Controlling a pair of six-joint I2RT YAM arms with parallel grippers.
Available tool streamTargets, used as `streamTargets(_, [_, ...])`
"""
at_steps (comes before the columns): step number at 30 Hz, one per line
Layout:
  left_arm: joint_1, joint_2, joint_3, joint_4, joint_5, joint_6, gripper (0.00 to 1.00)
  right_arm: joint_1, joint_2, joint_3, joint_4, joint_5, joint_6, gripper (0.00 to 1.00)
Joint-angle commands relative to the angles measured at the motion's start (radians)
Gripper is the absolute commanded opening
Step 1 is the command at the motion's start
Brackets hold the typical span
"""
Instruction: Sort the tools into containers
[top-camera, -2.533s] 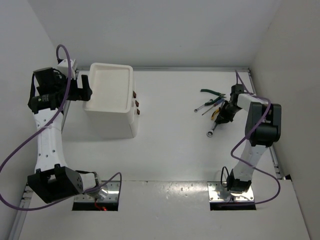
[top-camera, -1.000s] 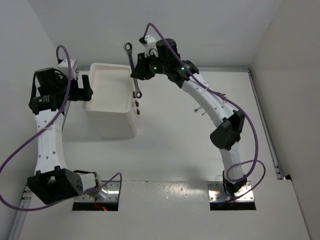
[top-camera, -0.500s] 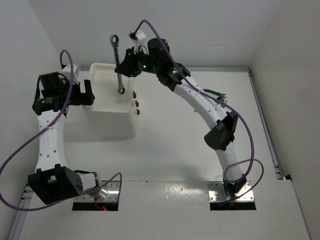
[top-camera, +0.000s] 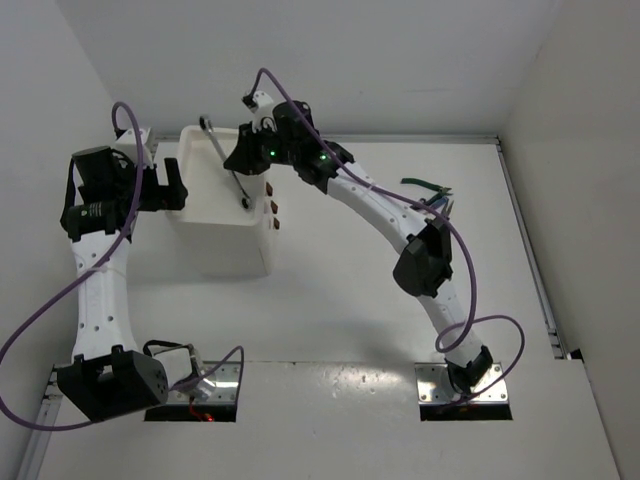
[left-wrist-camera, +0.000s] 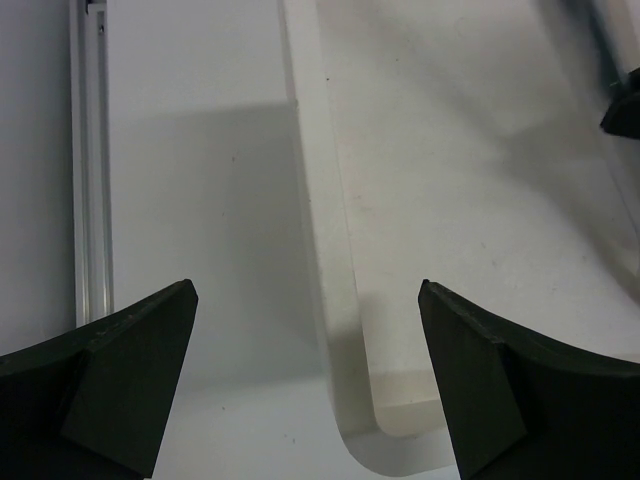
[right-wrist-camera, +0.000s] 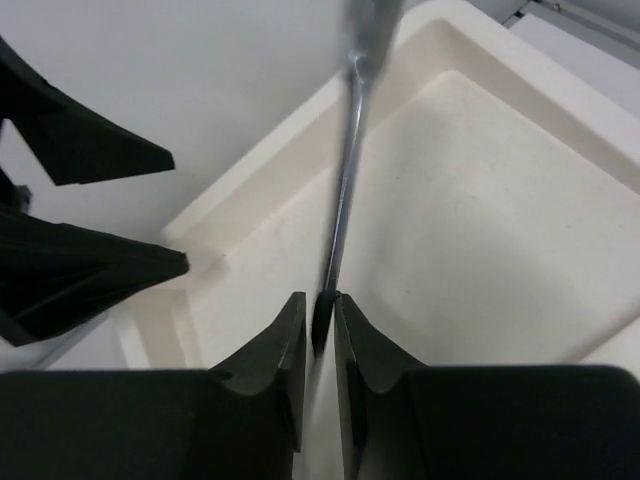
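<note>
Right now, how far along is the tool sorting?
Done: nothing visible; the tray looks bare. In hand: the right gripper holds a wrench over that tray. To do: green pliers lie on the table, the arm partly hiding other tools beside them; the left gripper hangs open.

The drawer unit (top-camera: 225, 245) stands at the table's (top-camera: 340, 300) far left, close to the back edge. Its drawer handles (top-camera: 271, 205) are on its right side, facing the middle of the table. The left gripper (top-camera: 175, 188) hangs just beside the unit's left side, by the rim of the tray top (top-camera: 205, 178). The right gripper (right-wrist-camera: 320, 310) is above the tray's right half. A wrench (top-camera: 213, 138) sits between its fingers and slants over the tray. Pliers (top-camera: 422, 184) lie well apart, towards the table's far right corner, partly behind the right arm.
</note>
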Motion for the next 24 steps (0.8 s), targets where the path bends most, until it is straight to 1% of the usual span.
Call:
streamTargets(1, [-0.007, -0.019, 0.033, 0.029, 0.008, -0.034, 0.99, -0.002, -0.008, -0.007, 0.079, 0.002, 0.001, 0.0])
streamTargets(8, [-0.007, -0.01, 0.033, 0.038, 0.008, -0.034, 0.99, -0.002, 0.002, -0.079, 0.079, -0.009, 0.05, 0.0])
streamTargets(14, [-0.007, -0.01, 0.033, 0.038, 0.008, -0.034, 0.99, -0.002, 0.021, -0.108, 0.102, -0.018, 0.113, 0.0])
streamTargets(17, [-0.007, -0.01, 0.033, 0.038, 0.008, -0.034, 0.99, 0.018, 0.03, -0.119, 0.111, -0.041, 0.133, 0.0])
streamTargets(18, [-0.007, -0.01, 0.033, 0.038, 0.008, -0.034, 0.99, 0.018, 0.03, -0.119, 0.111, -0.041, 0.133, 0.11])
streamTargets(19, [-0.007, -0.01, 0.033, 0.038, 0.008, -0.034, 0.99, 0.018, 0.03, -0.13, 0.111, -0.053, 0.133, 0.2])
streamTargets(20, [-0.007, -0.01, 0.033, 0.038, 0.008, -0.034, 0.99, 0.029, 0.018, -0.13, 0.111, -0.053, 0.142, 0.26])
streamTargets(21, [-0.007, -0.01, 0.033, 0.038, -0.001, -0.034, 0.99, 0.029, 0.018, -0.139, 0.111, -0.064, 0.142, 0.28])
streamTargets(24, [-0.007, -0.01, 0.033, 0.038, -0.001, -0.034, 0.99, 0.041, 0.005, -0.148, 0.1, -0.053, 0.142, 0.28])
